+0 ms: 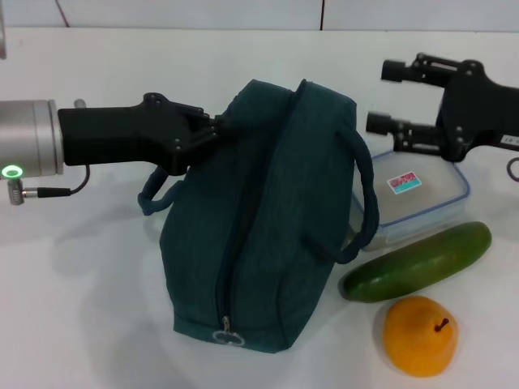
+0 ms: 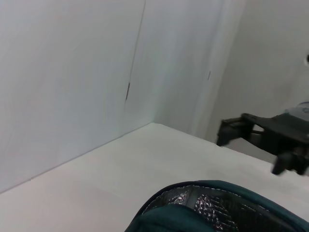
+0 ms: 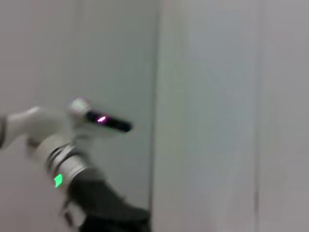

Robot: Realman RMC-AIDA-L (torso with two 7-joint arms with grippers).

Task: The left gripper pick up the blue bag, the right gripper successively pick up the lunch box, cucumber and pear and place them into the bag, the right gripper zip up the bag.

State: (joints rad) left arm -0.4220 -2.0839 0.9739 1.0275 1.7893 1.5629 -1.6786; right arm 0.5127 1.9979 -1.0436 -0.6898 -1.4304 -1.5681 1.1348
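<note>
**Teal bag gripped, lunch box next**

Teal-blue fabric fills the middle of our table: the bag (image 1: 268, 219), its far-left rim clenched in our left gripper (image 1: 212, 130). Right of it sits the lunch box (image 1: 422, 198), under our right gripper (image 1: 388, 97), whose fingers are spread. Nearer lie the cucumber (image 1: 418, 262) and pear (image 1: 420, 335). We should straddle the box squarely. Its label (image 1: 405, 183) is unreadable.
</note>
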